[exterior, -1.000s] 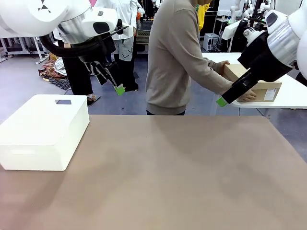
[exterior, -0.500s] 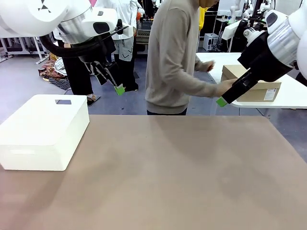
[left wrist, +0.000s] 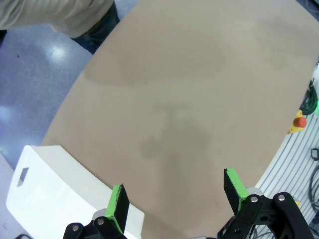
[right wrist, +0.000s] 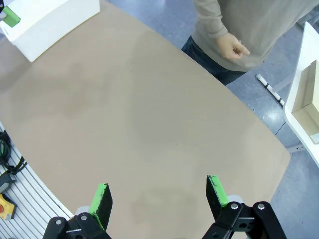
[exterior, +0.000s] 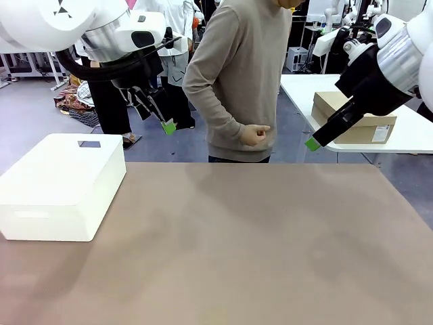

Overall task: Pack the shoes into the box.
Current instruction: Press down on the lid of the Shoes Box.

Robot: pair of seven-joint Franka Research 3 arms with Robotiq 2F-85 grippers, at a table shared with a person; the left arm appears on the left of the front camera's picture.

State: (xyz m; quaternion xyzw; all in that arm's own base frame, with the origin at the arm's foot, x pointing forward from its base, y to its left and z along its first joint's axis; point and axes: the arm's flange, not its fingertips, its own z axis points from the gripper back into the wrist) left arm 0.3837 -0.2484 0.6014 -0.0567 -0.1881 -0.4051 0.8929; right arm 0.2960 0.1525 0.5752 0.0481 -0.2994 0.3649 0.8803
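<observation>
Both claws hang above the brown table (exterior: 270, 237), spread wide and holding nothing: left claw (left wrist: 177, 194) near the white box (exterior: 61, 186), right claw (right wrist: 157, 199) opposite. Behind the right claw, the cardboard box (exterior: 355, 116) sits on a separate white table (exterior: 413, 139).

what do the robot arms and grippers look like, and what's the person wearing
Glossy white rounded arm shells with black joints. The left gripper and right gripper are black linkages tipped with bright green pads. The person wears a beige long-sleeved sweater with ribbed cuffs.
</observation>
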